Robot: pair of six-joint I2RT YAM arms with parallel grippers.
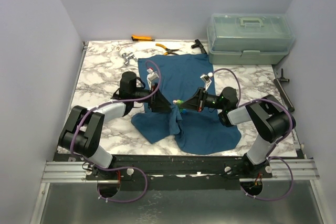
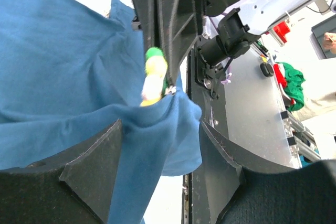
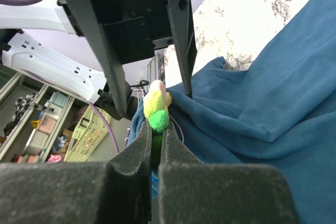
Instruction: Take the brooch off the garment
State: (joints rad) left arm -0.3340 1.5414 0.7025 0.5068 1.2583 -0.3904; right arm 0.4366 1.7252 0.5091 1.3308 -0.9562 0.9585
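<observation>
The garment (image 1: 178,74) is a teal-blue shirt spread on the marble table, with a fold raised at its middle between both grippers. The brooch (image 1: 179,102) is a tiny green and yellow cluster on that fold. My right gripper (image 1: 187,103) is shut on the brooch (image 3: 156,109), with the green part between its fingertips (image 3: 156,129). My left gripper (image 1: 164,104) faces it, its jaws partly closed around a bunched fold of the garment (image 2: 63,77). The cloth lies loose between its fingers (image 2: 161,124). The brooch (image 2: 153,77) sits just beyond its tips. The garment (image 3: 273,108) fills the right of the right wrist view.
A translucent green lidded box (image 1: 249,38) stands at the back right. Orange-handled pliers (image 1: 170,51), an orange-handled tool (image 1: 142,38), metal clips (image 1: 126,59) and a black tool (image 1: 197,45) lie along the back. A black bar (image 1: 283,85) lies at the right edge.
</observation>
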